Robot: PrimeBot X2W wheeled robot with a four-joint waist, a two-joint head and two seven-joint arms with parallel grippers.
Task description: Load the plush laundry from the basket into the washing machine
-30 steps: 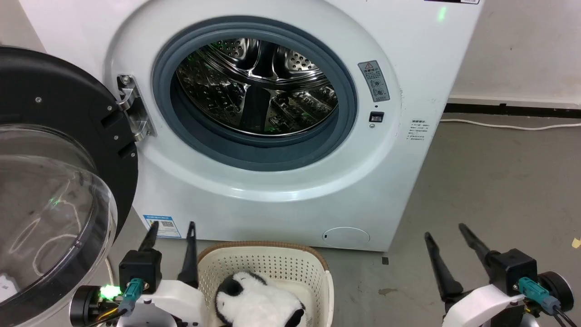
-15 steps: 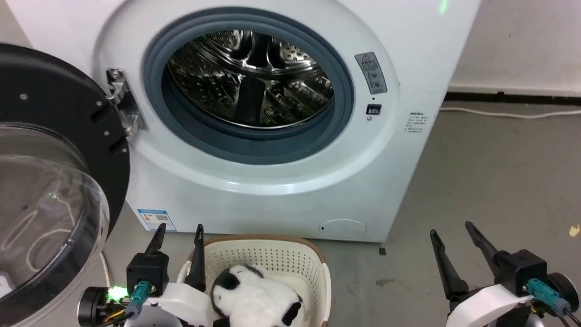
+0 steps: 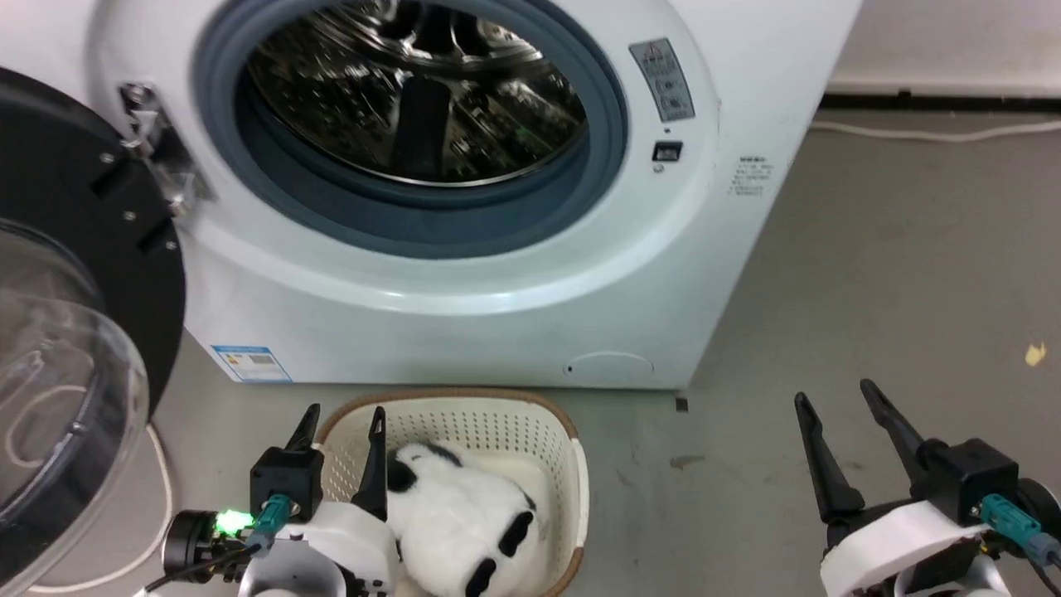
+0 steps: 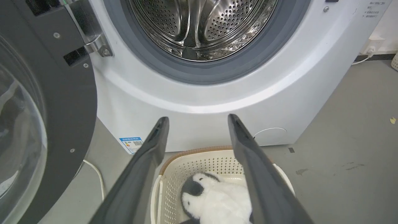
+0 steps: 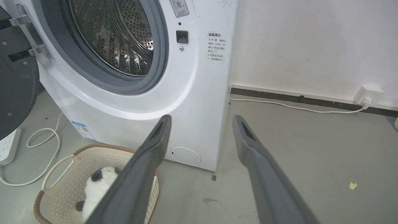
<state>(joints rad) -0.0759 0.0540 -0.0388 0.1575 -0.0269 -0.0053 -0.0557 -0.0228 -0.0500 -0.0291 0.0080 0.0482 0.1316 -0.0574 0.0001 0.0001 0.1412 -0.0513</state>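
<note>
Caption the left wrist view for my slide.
Open left gripper near the basket holding the plush toy, in front of the open washing machine.

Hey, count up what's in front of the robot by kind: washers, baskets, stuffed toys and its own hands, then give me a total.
washing machine: 1
basket: 1
plush toy: 1, lying in the basket
robot hands: 2, the left hand and the right hand, both open
Total: 5
</note>
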